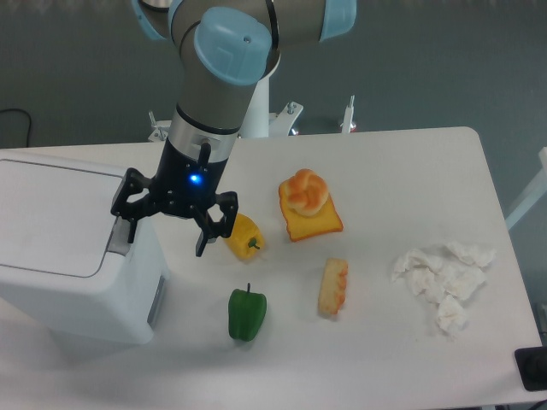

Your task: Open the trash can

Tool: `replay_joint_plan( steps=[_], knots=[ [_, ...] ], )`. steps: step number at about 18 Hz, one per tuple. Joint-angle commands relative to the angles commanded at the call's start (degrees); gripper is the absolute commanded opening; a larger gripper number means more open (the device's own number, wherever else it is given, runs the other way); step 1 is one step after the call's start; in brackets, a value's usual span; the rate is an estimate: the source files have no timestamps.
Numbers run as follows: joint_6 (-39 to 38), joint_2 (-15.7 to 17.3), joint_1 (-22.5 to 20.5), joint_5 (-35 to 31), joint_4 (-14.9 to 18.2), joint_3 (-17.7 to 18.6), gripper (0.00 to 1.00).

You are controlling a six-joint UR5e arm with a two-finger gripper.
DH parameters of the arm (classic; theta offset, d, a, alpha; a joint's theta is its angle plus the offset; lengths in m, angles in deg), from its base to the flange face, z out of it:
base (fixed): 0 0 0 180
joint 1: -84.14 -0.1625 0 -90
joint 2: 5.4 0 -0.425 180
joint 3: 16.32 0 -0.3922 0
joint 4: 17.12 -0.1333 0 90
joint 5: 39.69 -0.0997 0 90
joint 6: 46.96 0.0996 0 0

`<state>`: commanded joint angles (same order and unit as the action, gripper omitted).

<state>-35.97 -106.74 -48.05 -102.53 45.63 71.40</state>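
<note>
The trash can is a large white boxy bin at the table's left, with its flat lid down. A grey push-latch sits at the lid's right edge. My gripper hangs just right of the bin, fingers pointing down and spread apart, holding nothing. The left finger is next to the latch, touching or just above it. The right finger stands over the table near the yellow pepper.
A yellow pepper lies right beside the gripper. A green pepper sits in front of it. A toast slice with a bun, a bread stick and crumpled white tissue lie to the right.
</note>
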Motion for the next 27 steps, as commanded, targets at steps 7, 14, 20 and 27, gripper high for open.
replay_joint_plan(
  steps=[7,14,20,27],
  knots=[
    [0.00,0.09,0.00,0.09,0.09,-0.09,1.00],
    [-0.35,0.26,-0.26,0.00,0.00,-1.49,1.00],
    [2.62,0.00,-3.95,-0.35,-0.35,-2.46,1.00],
    [17.55,-2.89,-10.36,-8.78,-0.26,-1.85,1.00]
  ],
)
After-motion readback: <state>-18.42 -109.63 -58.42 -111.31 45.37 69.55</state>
